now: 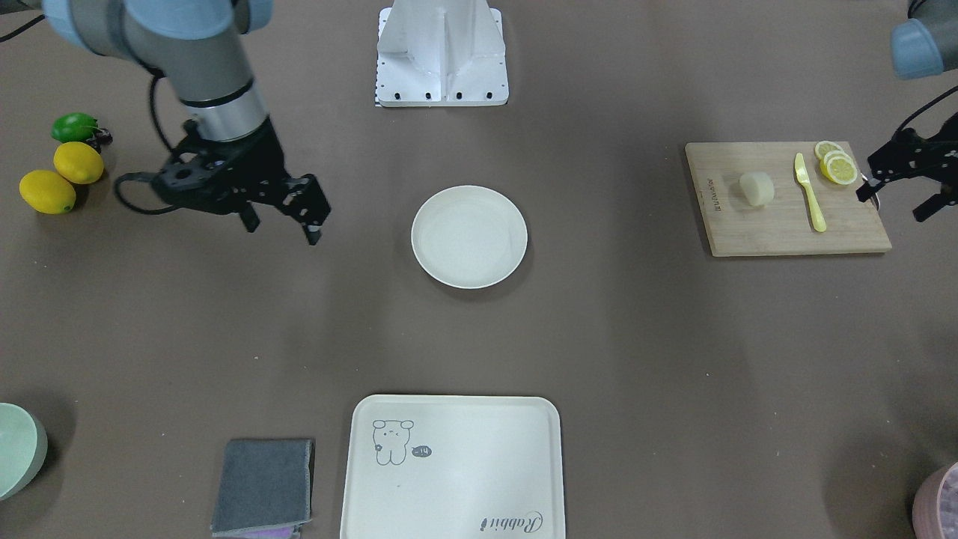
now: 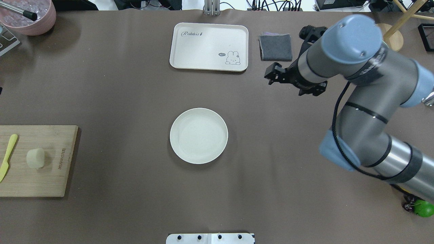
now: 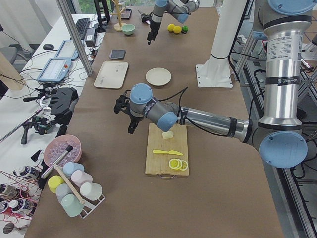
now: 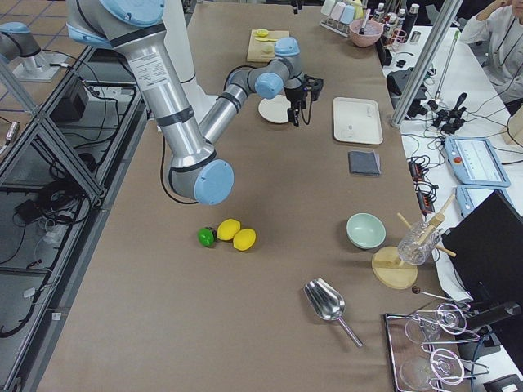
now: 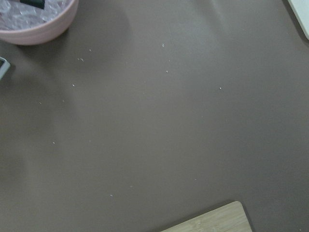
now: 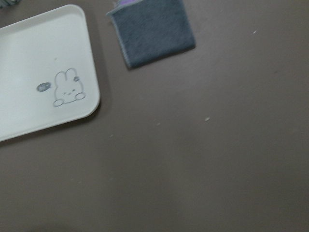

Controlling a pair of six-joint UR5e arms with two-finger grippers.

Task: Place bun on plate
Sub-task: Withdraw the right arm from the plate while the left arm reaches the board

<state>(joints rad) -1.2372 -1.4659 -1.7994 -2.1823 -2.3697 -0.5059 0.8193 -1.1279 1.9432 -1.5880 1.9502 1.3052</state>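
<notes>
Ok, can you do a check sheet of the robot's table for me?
Surface: brown table cover, flat.
Job's things: small pale cream bun sits on wooden cutting board; round cream plate is empty.
Clutter: yellow plastic knife, lemon slices, cream rectangular tray, folded grey cloth, two whole lemons, green lime.
Grippers: left gripper open near board; right gripper open, holding nothing.
Cables: black cable loops along right arm.
Surroundings: tablets, person at the edge.
</notes>
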